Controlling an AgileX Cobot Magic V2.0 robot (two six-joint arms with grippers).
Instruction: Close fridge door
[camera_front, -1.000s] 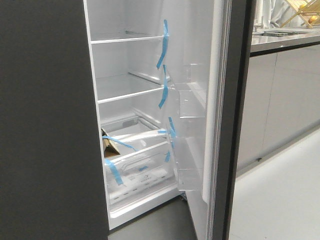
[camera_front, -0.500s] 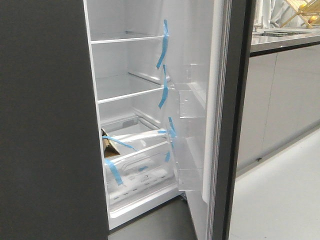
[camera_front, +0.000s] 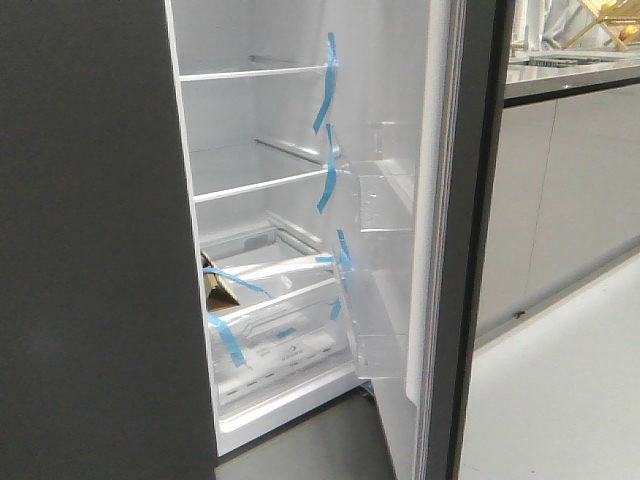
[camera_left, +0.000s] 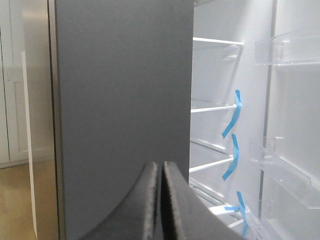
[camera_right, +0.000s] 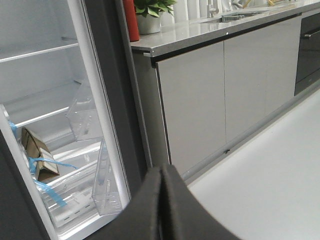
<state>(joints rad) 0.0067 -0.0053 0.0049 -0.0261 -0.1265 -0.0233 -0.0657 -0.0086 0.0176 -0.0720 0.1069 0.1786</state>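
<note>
Both-handed, nothing is held: the left end effector (camera_left: 161, 200) and right end effector (camera_right: 162, 202) have their fingers pressed together, empty. Standing open with its long axis vertical, the fridge door (camera_front: 455, 240) sits at 3 o'clock of the cavity, two clear bins (camera_front: 385, 205) facing inward.

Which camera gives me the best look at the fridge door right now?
The front view: the fridge door stands open, showing its white inner face, gasket rim, clear bins and dark edge. The right wrist view shows the door's edge and bins, behind the shut fingers. The left wrist view catches just door bins at its margin.
</note>
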